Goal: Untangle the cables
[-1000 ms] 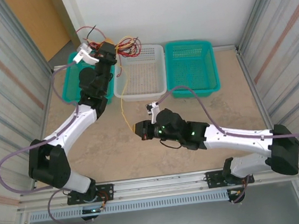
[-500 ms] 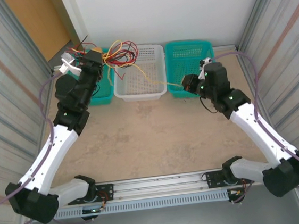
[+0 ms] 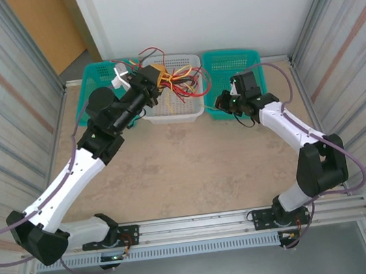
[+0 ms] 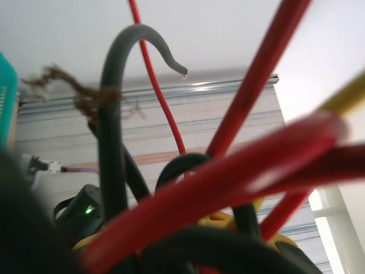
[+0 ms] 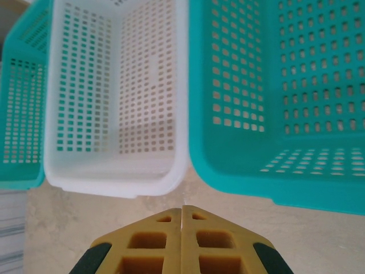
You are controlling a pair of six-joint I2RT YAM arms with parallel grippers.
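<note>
Your table (image 3: 186,169) is beige, between corrugated walls (image 3: 7,83). Left gripper (image 3: 156,73): jaws narrow on the cables (image 3: 183,78) above the white basket (image 3: 171,116). Right gripper (image 5: 182,210): jaws closed on a thin yellow wire.

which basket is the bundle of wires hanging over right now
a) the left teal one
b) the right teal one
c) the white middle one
c, the top view shows the left tool gripping the wires above the white basket.
</note>
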